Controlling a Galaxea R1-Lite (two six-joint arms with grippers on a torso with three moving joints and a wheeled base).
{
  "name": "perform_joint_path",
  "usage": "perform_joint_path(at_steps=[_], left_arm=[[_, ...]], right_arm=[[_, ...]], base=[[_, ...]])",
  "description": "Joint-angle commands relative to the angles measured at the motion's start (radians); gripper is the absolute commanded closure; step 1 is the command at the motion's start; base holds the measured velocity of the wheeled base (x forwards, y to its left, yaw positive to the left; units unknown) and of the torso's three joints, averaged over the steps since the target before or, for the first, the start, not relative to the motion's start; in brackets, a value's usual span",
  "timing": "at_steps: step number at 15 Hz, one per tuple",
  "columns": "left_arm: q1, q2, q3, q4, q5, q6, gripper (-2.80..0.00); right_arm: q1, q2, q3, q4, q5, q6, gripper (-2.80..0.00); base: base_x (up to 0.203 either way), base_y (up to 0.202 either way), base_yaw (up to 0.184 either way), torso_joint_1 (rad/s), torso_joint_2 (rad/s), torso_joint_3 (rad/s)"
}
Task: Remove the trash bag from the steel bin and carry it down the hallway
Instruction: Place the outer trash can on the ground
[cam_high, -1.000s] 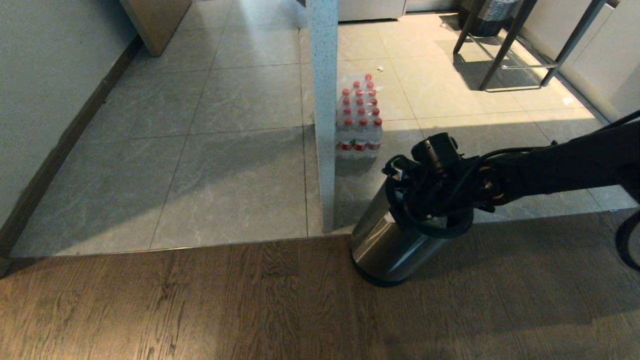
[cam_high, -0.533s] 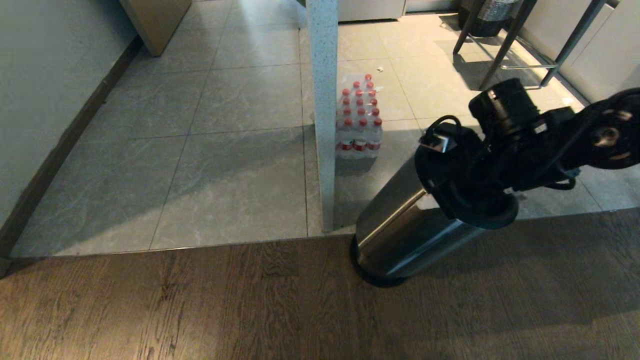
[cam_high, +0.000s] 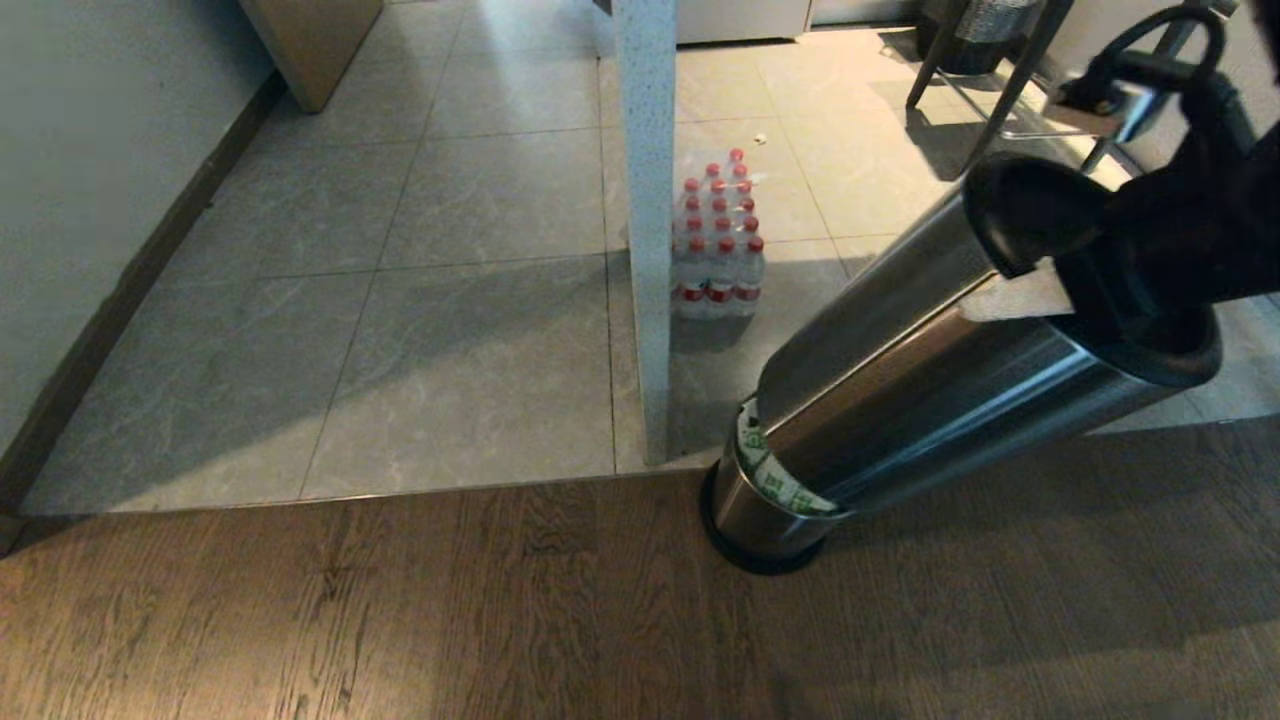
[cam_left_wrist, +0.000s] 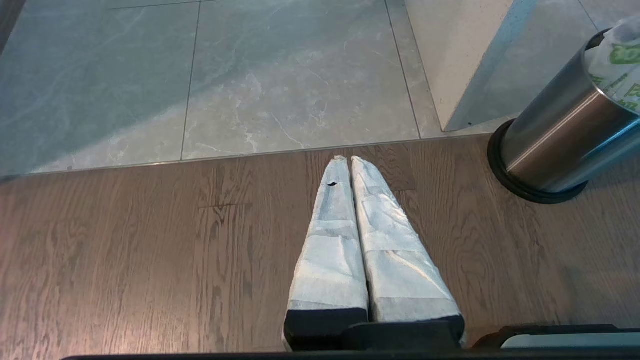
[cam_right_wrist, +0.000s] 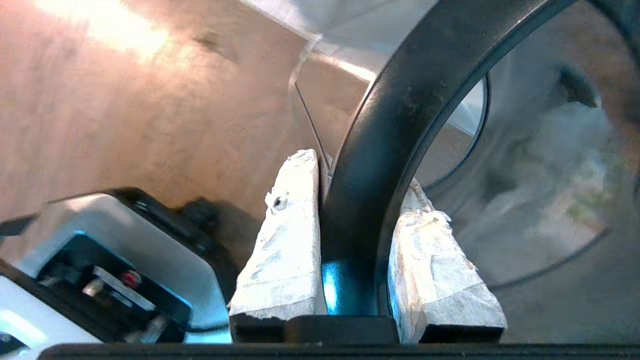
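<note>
The steel bin (cam_high: 900, 400) stands on the wood floor by the tile edge. Its shiny shell is drawn up and leans toward the upper right, away from the black base (cam_high: 760, 550). My right gripper (cam_high: 1060, 290) is shut on the black rim ring (cam_right_wrist: 370, 150), one white-wrapped finger (cam_right_wrist: 285, 240) outside the ring and the other inside. A white, green-printed band of the trash bag (cam_high: 775, 480) shows over the lower steel part. The bag (cam_right_wrist: 560, 165) also shows, blurred, deep inside the shell. My left gripper (cam_left_wrist: 346, 159) hangs shut and empty over the wood floor, left of the bin (cam_left_wrist: 550, 135).
A white speckled pillar (cam_high: 645, 230) stands just left of the bin, with a pack of red-capped bottles (cam_high: 715, 240) behind it. Stool legs (cam_high: 1000, 100) are at the back right. A wall with a dark skirting (cam_high: 100, 330) runs along the left of the grey tiles.
My right arm has swung up and to the right with the black rim held. The steel shell has risen and tilted, and the bag's green-printed edge has come into sight near the base.
</note>
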Motion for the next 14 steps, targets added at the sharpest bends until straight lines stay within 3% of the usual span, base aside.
perform_joint_path(at_steps=[1, 6, 8, 10, 14], left_arm=[[0.0, -0.002, 0.002, 0.0, 0.001, 0.0, 0.0], [0.0, -0.002, 0.002, 0.0, 0.0, 0.0, 0.0], [0.0, -0.002, 0.002, 0.0, 0.0, 0.0, 0.0], [0.0, -0.002, 0.002, 0.0, 0.0, 0.0, 0.0], [0.0, -0.002, 0.002, 0.0, 0.0, 0.0, 0.0]], right_arm=[[-0.089, -0.065, -0.034, 0.059, -0.001, -0.02, 0.0], [-0.436, -0.045, -0.045, 0.126, 0.0, -0.05, 0.0], [-0.531, 0.033, -0.04, 0.101, 0.001, -0.046, 0.0], [-0.593, 0.144, -0.018, -0.002, 0.005, -0.034, 0.0], [-0.675, 0.431, 0.048, -0.422, 0.003, -0.02, 0.0]], base=[[0.0, 0.0, 0.0, 0.0, 0.0, 0.0], [0.0, 0.0, 0.0, 0.0, 0.0, 0.0], [0.0, 0.0, 0.0, 0.0, 0.0, 0.0], [0.0, 0.0, 0.0, 0.0, 0.0, 0.0], [0.0, 0.0, 0.0, 0.0, 0.0, 0.0]])
